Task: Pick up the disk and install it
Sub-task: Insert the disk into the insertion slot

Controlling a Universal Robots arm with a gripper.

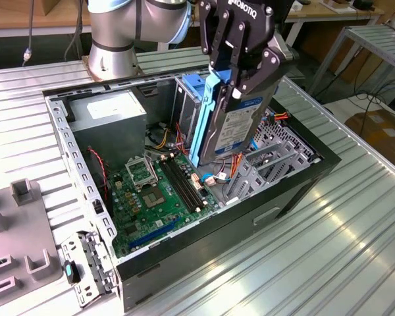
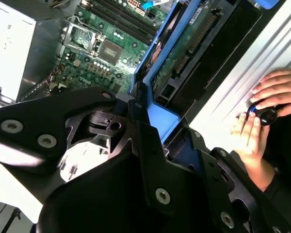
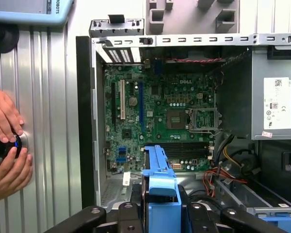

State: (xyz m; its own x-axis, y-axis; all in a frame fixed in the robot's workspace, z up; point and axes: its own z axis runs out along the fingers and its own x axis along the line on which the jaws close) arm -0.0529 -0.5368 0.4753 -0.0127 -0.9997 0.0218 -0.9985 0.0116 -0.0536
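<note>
Black hand (image 1: 233,85) tight around the blue-edged disk (image 1: 240,128) above the case (image 1: 204,245)

Arm (image 1: 118,29) stands at the exterior view's upper left. End effector (image 1: 240,80) points down, slightly tilted. Fingers (image 1: 225,47) clamped on top end of the disk (image 1: 234,128), held upright.

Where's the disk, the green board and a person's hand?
disk (image 1: 232,131): exterior view, on its blue-and-white label.
green board (image 3: 157,109): first wrist view, on its middle, beside the square socket.
hand (image 3: 2,116): first wrist view, on the back of the hand.
</note>
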